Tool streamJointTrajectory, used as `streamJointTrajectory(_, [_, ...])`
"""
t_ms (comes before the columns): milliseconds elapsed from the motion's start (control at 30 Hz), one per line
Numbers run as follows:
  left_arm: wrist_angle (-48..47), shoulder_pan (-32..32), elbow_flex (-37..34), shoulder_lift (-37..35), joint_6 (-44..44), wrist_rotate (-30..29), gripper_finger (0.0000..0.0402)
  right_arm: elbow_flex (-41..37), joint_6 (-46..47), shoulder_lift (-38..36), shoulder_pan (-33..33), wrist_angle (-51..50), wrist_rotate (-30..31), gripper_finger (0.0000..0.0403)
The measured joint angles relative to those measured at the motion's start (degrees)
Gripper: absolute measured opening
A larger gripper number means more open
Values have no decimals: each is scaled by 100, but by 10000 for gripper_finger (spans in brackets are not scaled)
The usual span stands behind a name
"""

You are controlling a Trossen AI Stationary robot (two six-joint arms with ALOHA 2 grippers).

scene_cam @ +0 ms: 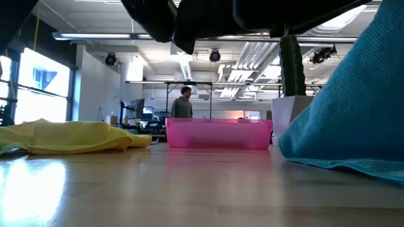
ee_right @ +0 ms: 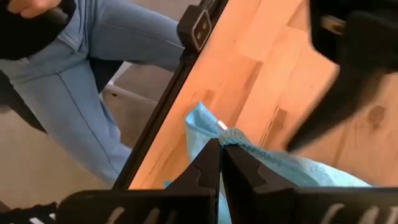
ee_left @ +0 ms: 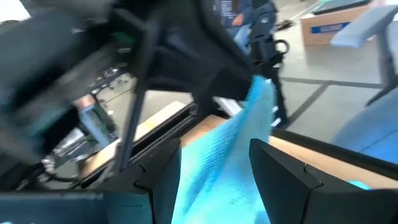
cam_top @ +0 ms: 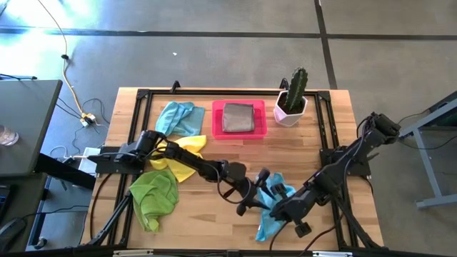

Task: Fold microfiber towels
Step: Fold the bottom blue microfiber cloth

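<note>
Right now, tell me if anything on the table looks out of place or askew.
Nothing is damaged or spilled. The green towel, yellow towel and one blue towel lie crumpled and unfolded. Another blue towel is bunched at the table's front edge, between both grippers. A grey towel sits folded in the pink tray.

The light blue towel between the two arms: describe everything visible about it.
The light blue microfiber towel is a soft, finely textured cloth, crumpled and partly lifted off the wooden table near its front edge. The right hand is shut on one edge of it. The left hand has open fingers on either side of a raised fold. Its lower part trails on the wood.
</note>
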Motion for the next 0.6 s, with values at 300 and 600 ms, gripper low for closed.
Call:
streamJointTrajectory(300, [-405, -31, 0, 0, -150, 974, 181, 0, 290, 0, -169, 30, -368, 0])
streamJointTrajectory(600, [-1084, -82, 0, 0, -169, 1061, 181, 257, 1260, 2, -63, 28, -1004, 0])
